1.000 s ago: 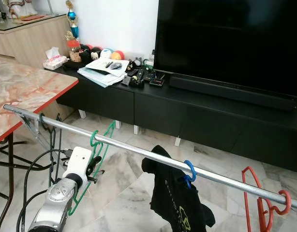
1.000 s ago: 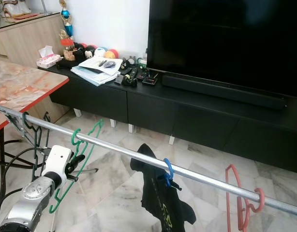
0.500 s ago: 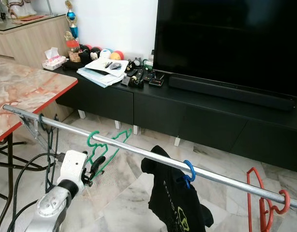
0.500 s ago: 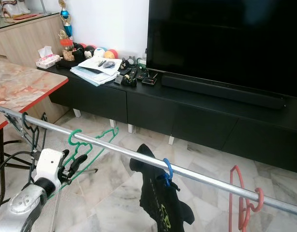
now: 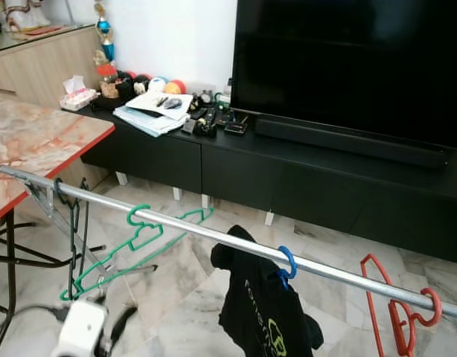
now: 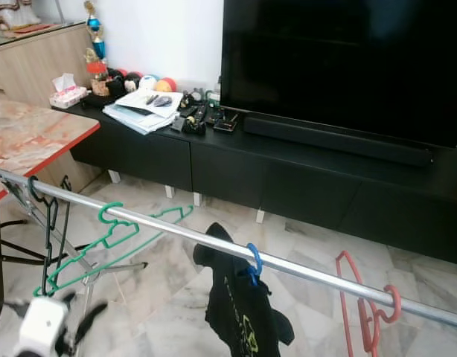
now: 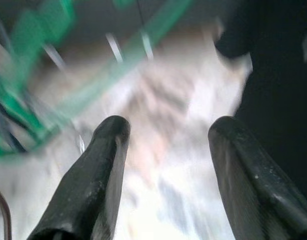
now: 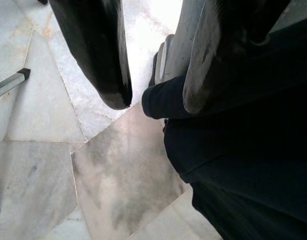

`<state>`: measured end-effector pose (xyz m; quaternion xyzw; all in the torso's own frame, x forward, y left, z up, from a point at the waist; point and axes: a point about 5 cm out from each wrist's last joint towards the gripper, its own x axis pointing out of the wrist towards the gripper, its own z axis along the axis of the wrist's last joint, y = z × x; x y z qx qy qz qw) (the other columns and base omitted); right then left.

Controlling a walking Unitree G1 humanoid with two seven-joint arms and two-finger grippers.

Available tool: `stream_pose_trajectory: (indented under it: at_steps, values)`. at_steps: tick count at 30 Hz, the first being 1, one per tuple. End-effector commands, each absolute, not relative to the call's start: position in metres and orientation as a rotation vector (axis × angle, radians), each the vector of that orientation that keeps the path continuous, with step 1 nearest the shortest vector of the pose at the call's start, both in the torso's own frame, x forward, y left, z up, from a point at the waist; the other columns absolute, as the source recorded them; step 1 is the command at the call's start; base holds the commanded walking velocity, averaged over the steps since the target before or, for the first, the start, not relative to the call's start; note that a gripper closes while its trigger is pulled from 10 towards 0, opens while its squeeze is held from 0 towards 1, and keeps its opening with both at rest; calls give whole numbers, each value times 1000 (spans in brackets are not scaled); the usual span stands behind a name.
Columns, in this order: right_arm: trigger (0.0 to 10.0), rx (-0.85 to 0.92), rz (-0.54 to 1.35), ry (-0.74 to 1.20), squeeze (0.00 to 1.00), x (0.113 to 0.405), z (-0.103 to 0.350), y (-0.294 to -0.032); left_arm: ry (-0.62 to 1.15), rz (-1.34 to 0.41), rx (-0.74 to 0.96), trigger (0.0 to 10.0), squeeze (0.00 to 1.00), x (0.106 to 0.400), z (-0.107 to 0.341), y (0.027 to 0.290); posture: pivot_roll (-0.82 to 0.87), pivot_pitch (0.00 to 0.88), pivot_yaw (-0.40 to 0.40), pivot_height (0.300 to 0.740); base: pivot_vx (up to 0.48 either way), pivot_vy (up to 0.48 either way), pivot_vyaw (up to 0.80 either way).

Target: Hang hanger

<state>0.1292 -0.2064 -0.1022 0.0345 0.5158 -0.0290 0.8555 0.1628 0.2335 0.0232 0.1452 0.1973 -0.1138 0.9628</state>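
Green hanger (image 5: 139, 238) hooked on rail (image 5: 213, 235), tilted askew; my left gripper (image 7: 166, 150) below it, fingers apart and empty, right gripper (image 8: 153, 75) apart well above floor; risk: the tilted hook slides or drops off if bumped

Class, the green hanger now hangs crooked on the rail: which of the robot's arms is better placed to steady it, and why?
Left. The left gripper, open, is just below the green hanger on the rail. The right gripper points down at the floor.
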Motion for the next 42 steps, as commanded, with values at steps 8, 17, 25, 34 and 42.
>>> stream_pose_trajectory:
  at_steps: [8,17,25,34,42]
  values:
    - [10000,78,-66,1088,0,130,-102,-204,883,83,87,10000,0,135,-74,244,68,0,-6,740,0,0,0]
    - [10000,93,-95,1075,0,131,-102,-205,1056,111,66,10000,0,121,-93,236,35,0,-3,740,0,0,0]
    - [10000,73,-82,1081,0,132,-102,-207,1030,100,73,10000,0,135,-94,230,30,0,-6,740,-182,0,0]
    - [10000,71,-88,1083,0,132,-101,-208,1087,99,96,10000,0,131,-94,243,32,0,-11,740,-318,0,0]
    - [10000,76,-89,1088,0,131,-102,-208,1116,104,104,10000,0,133,-94,241,35,0,-11,740,-316,0,0]
